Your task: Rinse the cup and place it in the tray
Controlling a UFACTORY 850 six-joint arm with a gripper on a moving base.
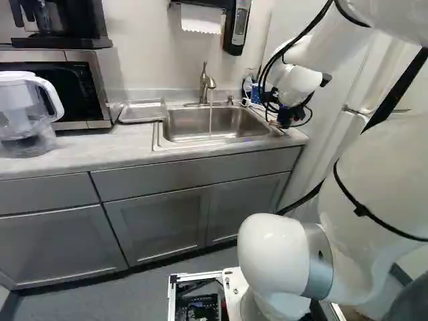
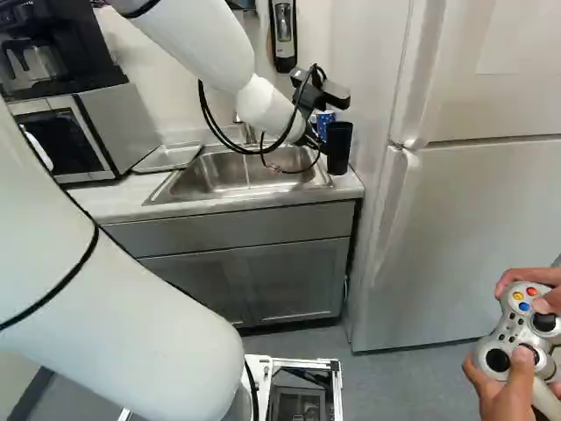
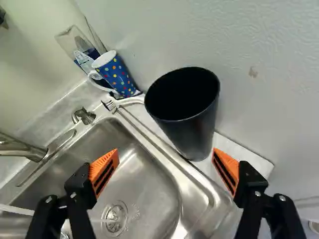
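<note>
My gripper [image 2: 317, 139] hangs over the right edge of the sink. In the wrist view the gripper [image 3: 165, 164] stands wide open, one orange-padded finger over the basin and the other beside the counter strip. A black cup [image 3: 187, 114] stands upright just ahead of the fingers, nearer the finger on the counter side, with nothing gripped. The same black cup [image 2: 339, 147] shows in the right base view at the sink's right. The metal tray [image 1: 142, 111] lies on the counter left of the sink. Water runs from the faucet [image 1: 206, 83] into the sink [image 1: 212, 123].
Behind the black cup stand a blue dotted mug [image 3: 113, 73] and a clear container, with a brush [image 3: 115, 103] beside them. A refrigerator [image 2: 465, 219] rises right of the counter. A microwave [image 1: 57, 83] and a pitcher [image 1: 25, 114] stand on the left counter.
</note>
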